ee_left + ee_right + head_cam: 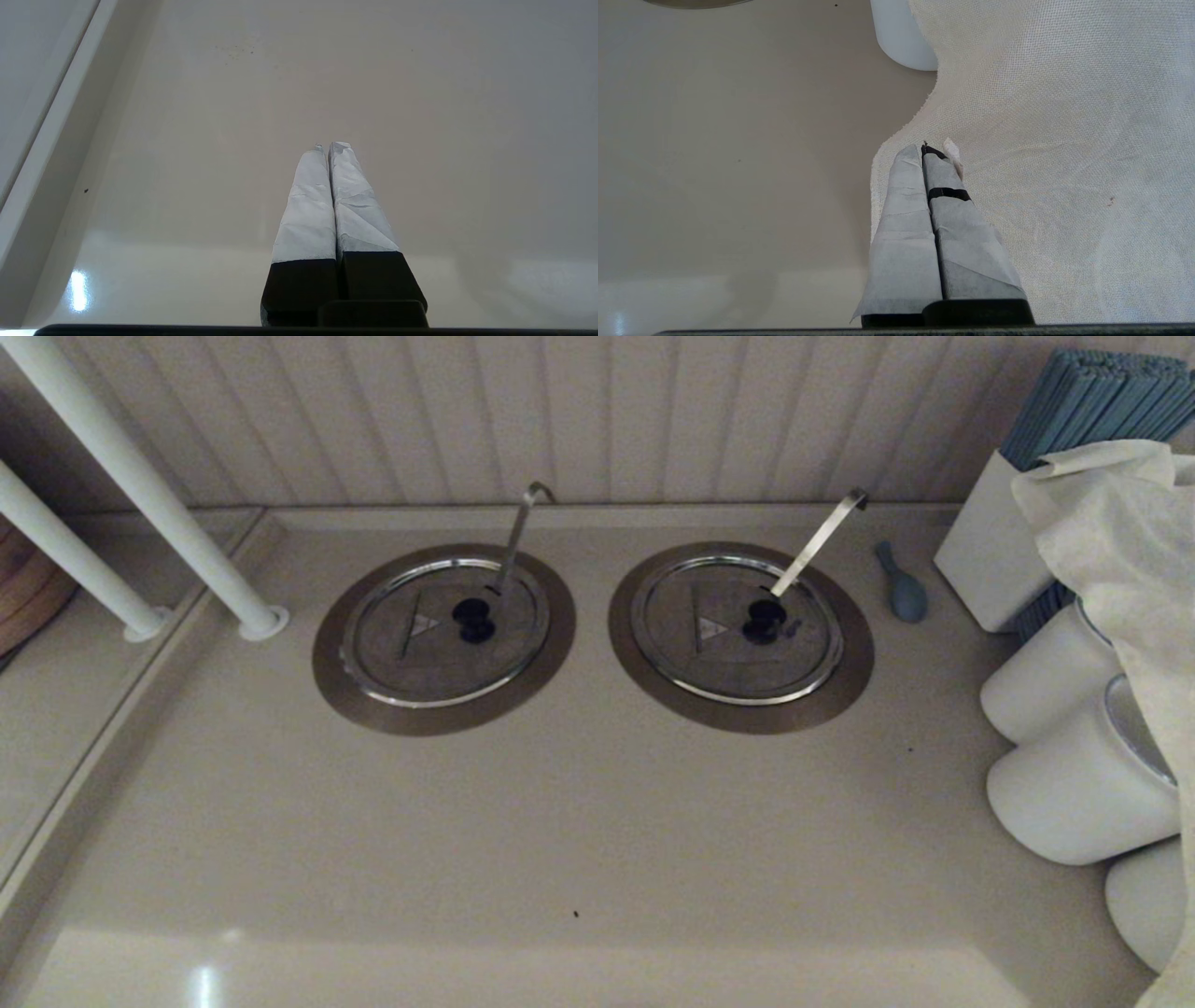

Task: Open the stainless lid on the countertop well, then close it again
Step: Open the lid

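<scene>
The stainless lid lies flat and closed on the left countertop well, inside its wide brownish collar. It has a black centre knob and a pale triangle mark. A thin hooked ladle handle pokes up through it. Neither arm shows in the head view. In the left wrist view my left gripper is shut and empty above bare beige counter. The right gripper is shut too, empty, over the edge of a white cloth.
A twin lid with a wide strip handle covers the right well. A blue-grey object lies beside it. White containers, a box of blue sticks and draped cloth crowd the right. Two white poles stand at left.
</scene>
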{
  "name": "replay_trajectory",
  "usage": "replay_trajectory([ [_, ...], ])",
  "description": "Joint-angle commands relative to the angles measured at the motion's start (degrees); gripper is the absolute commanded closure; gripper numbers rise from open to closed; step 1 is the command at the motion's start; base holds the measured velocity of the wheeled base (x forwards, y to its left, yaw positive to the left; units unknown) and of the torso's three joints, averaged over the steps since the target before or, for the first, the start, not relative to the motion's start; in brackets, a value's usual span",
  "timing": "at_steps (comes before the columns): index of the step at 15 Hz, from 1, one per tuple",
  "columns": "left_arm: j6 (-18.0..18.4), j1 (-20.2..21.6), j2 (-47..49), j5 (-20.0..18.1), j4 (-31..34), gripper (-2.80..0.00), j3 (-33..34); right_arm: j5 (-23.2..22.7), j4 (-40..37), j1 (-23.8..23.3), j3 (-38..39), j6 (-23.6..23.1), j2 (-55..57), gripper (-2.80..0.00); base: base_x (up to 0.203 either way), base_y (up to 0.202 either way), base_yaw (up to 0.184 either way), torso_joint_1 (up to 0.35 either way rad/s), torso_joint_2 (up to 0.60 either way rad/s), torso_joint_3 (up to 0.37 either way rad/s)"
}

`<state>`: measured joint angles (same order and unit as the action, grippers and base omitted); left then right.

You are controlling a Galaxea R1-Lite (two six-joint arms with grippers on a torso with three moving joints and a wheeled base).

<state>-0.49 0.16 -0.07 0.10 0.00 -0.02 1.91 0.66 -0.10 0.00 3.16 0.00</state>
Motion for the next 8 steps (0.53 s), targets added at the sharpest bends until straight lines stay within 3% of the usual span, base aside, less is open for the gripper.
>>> replay_trajectory([
  [1,0.0,0.1,0.1,0.0,0.0,0.00,0.0,0.0,0.0,0.0,0.0,0.0,0.1,0.00,0.000,0.000,0.000,0.000,0.00,0.000],
  [6,-0.1,0.1,0.1,0.2,-0.1,0.00,-0.1,0.0,0.0,0.0,0.0,0.0,0.0,0.00,0.000,0.000,0.000,0.000,0.00,0.000],
  [8,-0.8,0.1,0.3,1.0,0.0,0.00,-5.4,0.0,0.0,0.0,0.0,0.0,0.1,0.00,0.000,0.000,0.000,0.000,0.00,0.000],
])
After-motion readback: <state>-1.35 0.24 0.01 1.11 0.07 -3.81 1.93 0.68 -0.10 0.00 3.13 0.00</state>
